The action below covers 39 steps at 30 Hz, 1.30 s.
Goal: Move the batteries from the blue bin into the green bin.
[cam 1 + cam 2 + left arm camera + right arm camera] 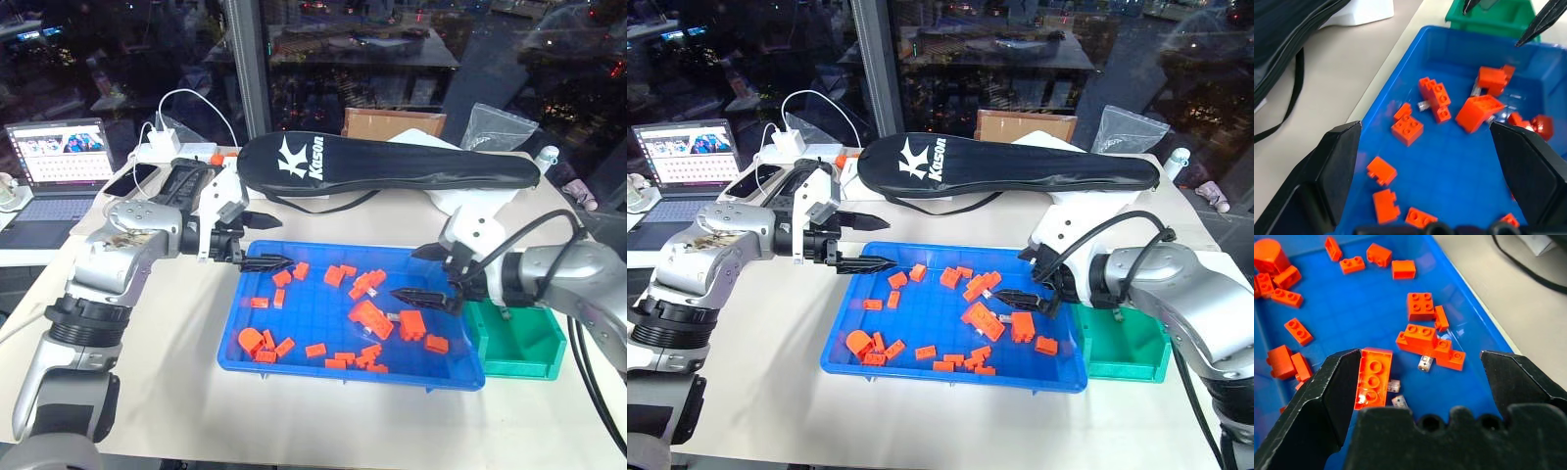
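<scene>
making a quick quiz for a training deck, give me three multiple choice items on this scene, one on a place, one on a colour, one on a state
1. Where does the green bin sit?
A. by the blue bin's end on the robot's right
B. by its end on the robot's left
C. inside the blue bin

2. What colour are the bricks in the blue bin?
A. yellow
B. orange
C. white

3. How does the right gripper stand?
A. shut on a brick
B. shut on a battery
C. open, holding nothing

Answers:
1. A: in the head views the green bin stands against the blue bin's right end.
2. B: every brick in the blue bin is orange.
3. C: in the right wrist view its fingers stand wide apart over the bricks and the small batteries, with nothing between them.
</scene>
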Each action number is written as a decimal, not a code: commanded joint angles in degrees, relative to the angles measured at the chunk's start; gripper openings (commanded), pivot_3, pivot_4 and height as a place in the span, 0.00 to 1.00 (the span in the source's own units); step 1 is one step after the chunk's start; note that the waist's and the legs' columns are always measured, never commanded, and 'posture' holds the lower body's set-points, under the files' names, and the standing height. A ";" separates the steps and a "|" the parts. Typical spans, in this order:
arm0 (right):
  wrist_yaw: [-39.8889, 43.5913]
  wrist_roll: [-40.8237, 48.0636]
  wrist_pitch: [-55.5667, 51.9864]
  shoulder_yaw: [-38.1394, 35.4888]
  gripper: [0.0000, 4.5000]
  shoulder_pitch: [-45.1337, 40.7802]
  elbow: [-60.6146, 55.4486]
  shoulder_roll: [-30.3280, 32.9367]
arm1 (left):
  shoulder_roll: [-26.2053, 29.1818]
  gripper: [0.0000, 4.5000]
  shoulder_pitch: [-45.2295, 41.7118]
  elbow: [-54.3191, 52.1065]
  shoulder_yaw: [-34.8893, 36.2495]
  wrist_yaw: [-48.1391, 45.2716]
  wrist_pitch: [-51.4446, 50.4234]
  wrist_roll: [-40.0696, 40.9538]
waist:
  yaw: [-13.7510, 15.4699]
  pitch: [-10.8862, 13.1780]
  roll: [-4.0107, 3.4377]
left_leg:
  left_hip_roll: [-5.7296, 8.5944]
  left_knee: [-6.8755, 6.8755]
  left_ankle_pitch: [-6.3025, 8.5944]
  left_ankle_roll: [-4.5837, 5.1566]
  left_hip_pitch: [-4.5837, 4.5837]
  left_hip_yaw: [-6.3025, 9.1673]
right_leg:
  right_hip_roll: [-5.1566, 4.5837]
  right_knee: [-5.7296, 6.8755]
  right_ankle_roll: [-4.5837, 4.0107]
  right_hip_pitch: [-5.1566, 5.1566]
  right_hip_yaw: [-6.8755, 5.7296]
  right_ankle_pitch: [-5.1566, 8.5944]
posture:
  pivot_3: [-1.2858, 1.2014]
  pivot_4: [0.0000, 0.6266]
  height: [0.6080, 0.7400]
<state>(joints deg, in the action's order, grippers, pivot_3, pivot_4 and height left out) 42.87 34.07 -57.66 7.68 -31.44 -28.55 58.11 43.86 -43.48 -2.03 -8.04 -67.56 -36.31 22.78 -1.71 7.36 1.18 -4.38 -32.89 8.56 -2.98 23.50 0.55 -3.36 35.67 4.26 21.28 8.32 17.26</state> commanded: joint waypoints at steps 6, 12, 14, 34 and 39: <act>3.74 -10.45 3.20 10.64 1.00 3.26 3.34 2.64 | 0.14 1.00 1.75 -3.33 1.70 2.01 0.15 -0.14 | 0.48 0.00 0.00 | 0.00 -0.08 0.00 0.00 0.11 0.00 | 0.00 0.04 0.00 0.06 0.00 -0.01 | 0.52 0.24 0.97; 6.62 -16.38 7.36 13.91 0.94 2.83 6.40 2.41 | 0.37 1.00 2.76 -4.73 1.32 0.73 -1.22 1.20 | 0.55 0.00 0.00 | -0.02 -0.10 0.00 0.00 0.05 0.00 | 0.03 0.10 0.03 0.07 -0.01 0.01 | 0.52 0.24 0.97; 7.27 -17.60 8.26 14.15 0.86 2.97 7.20 2.11 | 0.57 1.00 2.96 -5.27 1.17 -0.02 -1.57 1.55 | 0.58 0.00 0.00 | -0.01 -0.11 0.00 0.00 0.05 0.00 | 0.03 0.10 0.03 0.07 0.00 0.02 | 0.52 0.24 0.97; 4.77 -17.18 4.60 15.16 0.54 -10.81 6.87 -20.75 | 3.65 1.00 7.76 -9.37 4.23 0.59 -3.82 3.46 | -0.47 0.01 0.00 | -0.09 -0.08 0.00 0.01 -0.07 0.05 | 0.13 0.22 -0.05 -0.03 -0.02 -0.02 | 0.52 0.24 0.97; 2.18 -23.15 8.43 23.68 0.54 -12.87 13.40 -29.96 | 4.64 1.00 8.87 -10.66 4.88 0.80 -4.42 4.28 | -0.29 0.02 -0.01 | -0.09 -0.11 0.00 0.01 -0.01 0.05 | 0.14 0.32 -0.09 0.07 -0.04 -0.04 | 0.52 0.24 0.97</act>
<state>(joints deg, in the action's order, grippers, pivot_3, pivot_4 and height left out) 45.77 13.03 -51.58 31.37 -42.46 -15.76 28.38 47.76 -34.20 -11.08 -4.95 -66.93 -40.55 26.32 -1.99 7.38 1.16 -4.47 -33.04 8.56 -2.97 23.50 0.60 -3.23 35.98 4.17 21.33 8.25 17.23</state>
